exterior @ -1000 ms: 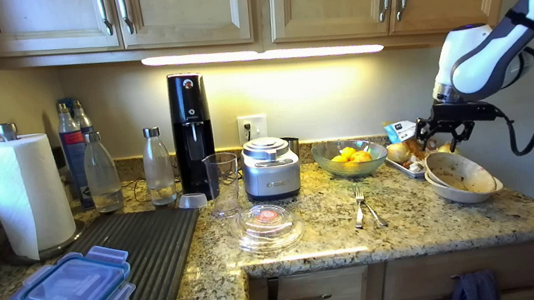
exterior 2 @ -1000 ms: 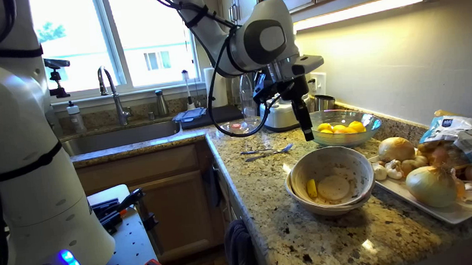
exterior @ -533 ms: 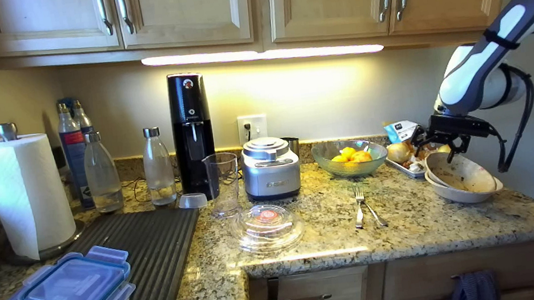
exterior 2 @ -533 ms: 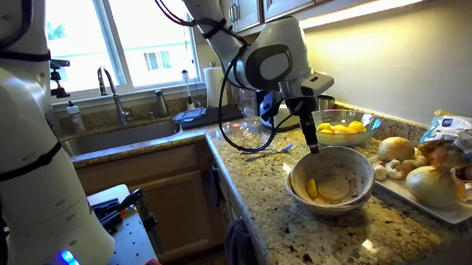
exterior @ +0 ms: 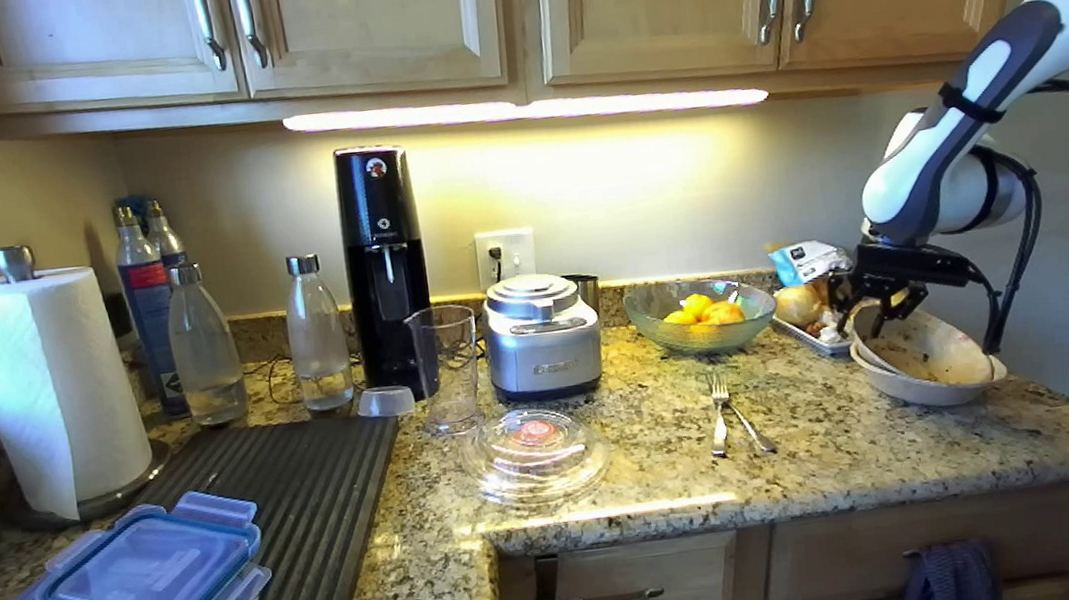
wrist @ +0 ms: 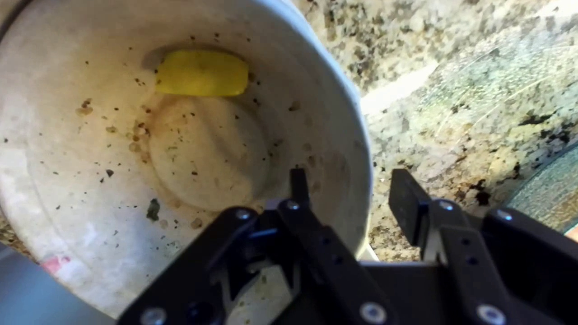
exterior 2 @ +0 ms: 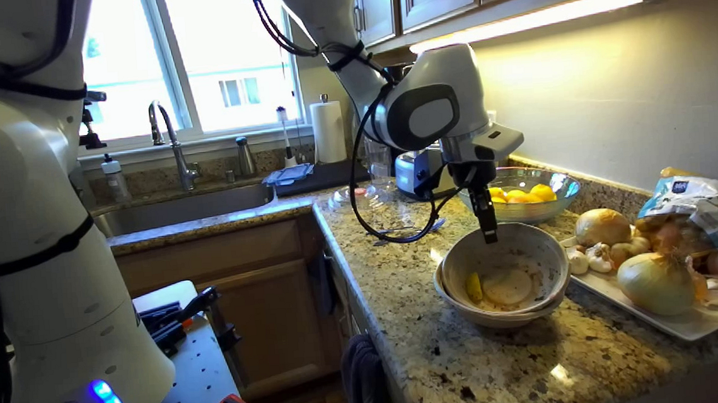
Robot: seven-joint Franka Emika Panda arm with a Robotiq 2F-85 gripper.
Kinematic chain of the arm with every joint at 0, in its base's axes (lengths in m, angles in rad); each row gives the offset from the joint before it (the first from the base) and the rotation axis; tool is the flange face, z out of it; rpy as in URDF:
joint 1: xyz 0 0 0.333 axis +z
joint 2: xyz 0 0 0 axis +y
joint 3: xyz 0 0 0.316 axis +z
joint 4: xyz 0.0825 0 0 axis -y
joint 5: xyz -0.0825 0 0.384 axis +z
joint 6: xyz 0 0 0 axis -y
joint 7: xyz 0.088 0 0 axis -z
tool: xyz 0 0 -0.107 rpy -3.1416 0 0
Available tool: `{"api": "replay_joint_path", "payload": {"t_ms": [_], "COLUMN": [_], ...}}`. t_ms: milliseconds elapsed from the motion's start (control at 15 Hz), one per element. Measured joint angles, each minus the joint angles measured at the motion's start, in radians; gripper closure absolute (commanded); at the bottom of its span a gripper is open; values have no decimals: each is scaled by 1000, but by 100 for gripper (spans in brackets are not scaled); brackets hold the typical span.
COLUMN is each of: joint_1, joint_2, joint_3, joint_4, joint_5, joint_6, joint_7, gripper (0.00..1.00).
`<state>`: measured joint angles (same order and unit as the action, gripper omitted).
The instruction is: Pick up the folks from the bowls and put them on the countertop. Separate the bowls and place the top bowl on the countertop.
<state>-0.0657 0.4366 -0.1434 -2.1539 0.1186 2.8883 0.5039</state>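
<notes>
I have the gripper (wrist: 349, 180) about half open with nothing in its grasp: in the wrist view one fingertip (wrist: 299, 185) hangs over the inside of the top bowl (wrist: 207, 153), its partner out past the rim. I take that straddle as set-up for a pinch on the wall; whether either pad touches yet, I can't tell. In an exterior view the top bowl leans inside the lower bowl (exterior: 915, 392), left rim lifted clear, which should let me grip that bowl alone. A yellow wedge (wrist: 202, 73), perhaps lemon, lies in the top bowl and might slide when I lift. The forks (exterior: 719, 425) lie close together on the countertop (exterior: 844, 456), left of both bowls, so I judge that part of the task done. Against a second ago, the gripper has come down to the rim; bowls and forks haven't shifted.
</notes>
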Motion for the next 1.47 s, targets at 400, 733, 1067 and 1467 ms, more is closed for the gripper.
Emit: {"api": "replay_joint_path", "payload": {"t_ms": [400,733,1067,1467], "joint_1": [1,47,188,354], "joint_2": [47,40,27,5], "joint_3": [-10,-48,-188,-347], "joint_4": [35,40,37,30], "joint_5": [0,-23,-161,-455], "joint_6": [0,-1,-19,-174], "joint_7": [-34,-41,-31,42], "gripper": [93,94,93,93]}}
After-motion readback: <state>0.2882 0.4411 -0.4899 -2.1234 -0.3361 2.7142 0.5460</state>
